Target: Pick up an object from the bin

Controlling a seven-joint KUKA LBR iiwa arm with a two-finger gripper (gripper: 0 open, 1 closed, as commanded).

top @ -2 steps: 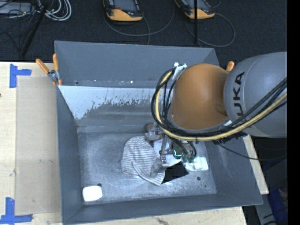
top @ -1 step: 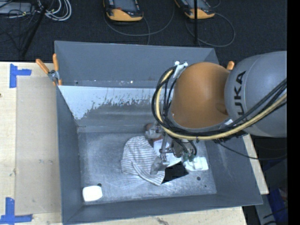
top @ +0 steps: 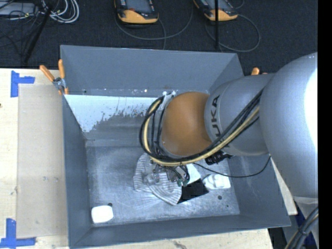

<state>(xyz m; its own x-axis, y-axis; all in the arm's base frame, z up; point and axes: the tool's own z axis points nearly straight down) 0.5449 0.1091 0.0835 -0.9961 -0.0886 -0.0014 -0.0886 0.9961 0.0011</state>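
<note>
Wrist down low in the grey bin (top: 111, 162), orange cover overhead. My gripper (top: 165, 176) sits right on a crumpled grey striped cloth (top: 149, 190), at its upper right part. Whether it is spread or closed I cannot tell: cables and the wrist block the tips, and I see nothing clearly pinched. The cloth is directly beneath me and spreads from there mostly toward camera-left and toward the near wall. Its longer run looks diagonal, from the far left corner of the fabric down to a point at the near right. Just beside that near-right point, to the right of my gripper and a little nearer the front wall, lies a small flat black piece (top: 195, 191); it seems to touch the cloth's edge. Further right of that is a white lumpy thing (top: 218, 181). A small white block (top: 102, 213) lies well apart, off to the left near the front wall. Judgement: the cloth is the thing at hand. No sideways travel needed; the pinch should fall across a fold.
</note>
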